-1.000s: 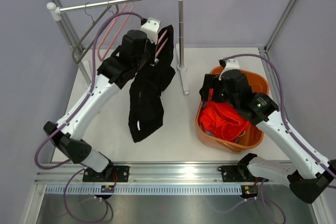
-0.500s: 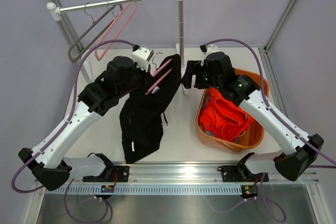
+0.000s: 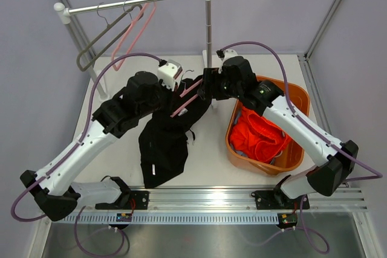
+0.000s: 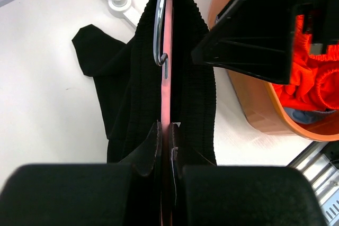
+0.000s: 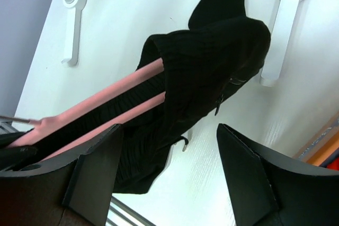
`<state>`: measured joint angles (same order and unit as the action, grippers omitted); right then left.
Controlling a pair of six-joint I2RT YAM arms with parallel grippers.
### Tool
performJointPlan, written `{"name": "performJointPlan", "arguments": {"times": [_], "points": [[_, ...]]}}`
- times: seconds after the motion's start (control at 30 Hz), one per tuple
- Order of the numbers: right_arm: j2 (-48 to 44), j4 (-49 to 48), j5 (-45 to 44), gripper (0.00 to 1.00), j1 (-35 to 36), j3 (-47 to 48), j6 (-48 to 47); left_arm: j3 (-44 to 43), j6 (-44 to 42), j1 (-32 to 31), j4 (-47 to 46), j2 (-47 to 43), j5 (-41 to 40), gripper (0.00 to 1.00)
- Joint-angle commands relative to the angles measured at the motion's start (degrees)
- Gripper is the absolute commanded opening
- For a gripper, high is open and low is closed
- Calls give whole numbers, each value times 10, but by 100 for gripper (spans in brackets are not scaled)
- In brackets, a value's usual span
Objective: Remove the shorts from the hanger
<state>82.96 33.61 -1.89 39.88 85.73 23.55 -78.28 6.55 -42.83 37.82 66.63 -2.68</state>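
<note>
Clamps the left claw (image 4: pixel 165 129) tight on a pink hanger (image 4: pixel 166 86), with the black shorts (image 3: pixel 162 146) draped over it and trailing down onto the counter (image 3: pixel 211 161) beside the rack post (image 3: pixel 208 34). Hovers the right claw (image 5: pixel 169 128), jaws apart, just over the waistband end, gripping nothing. Finds the orange shorts (image 3: pixel 259 137) heaped in the orange basket (image 3: pixel 294 160) at right.

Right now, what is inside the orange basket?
Bright orange shorts lie on top inside the basket. A strip of light blue cloth shows under them; the rest of it and the basket's bottom are covered.
</note>
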Motion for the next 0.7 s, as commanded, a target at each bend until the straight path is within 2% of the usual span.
{"name": "performJointPlan", "arguments": {"times": [0.0,0.2,0.23,0.3,0.33,0.4,0.43,0.57,0.67], "points": [[17,-21,-7,76,7,26,7,-5,5,-5,-40,-28,15,0],[29,-20,-28,61,7,33,5,1,4,-7,-25,-59,21,0],[32,-21,-29,53,7,35,4,1,4,-8,-19,-63,21,0],[33,-18,-31,45,7,40,3,5,3,-8,-13,-71,21,0],[36,-18,-33,33,7,43,3,7,3,-8,-7,-79,20,0],[38,-14,-36,24,7,48,2,11,2,-8,-1,-86,20,0],[40,-14,-37,14,7,50,0,16,2,-8,5,-95,20,0],[41,-8,-61,8,6,59,-5,30,1,-8,15,-109,23,0],[47,-1,-79,7,6,70,-11,37,-3,-8,28,-116,44,0]]}}
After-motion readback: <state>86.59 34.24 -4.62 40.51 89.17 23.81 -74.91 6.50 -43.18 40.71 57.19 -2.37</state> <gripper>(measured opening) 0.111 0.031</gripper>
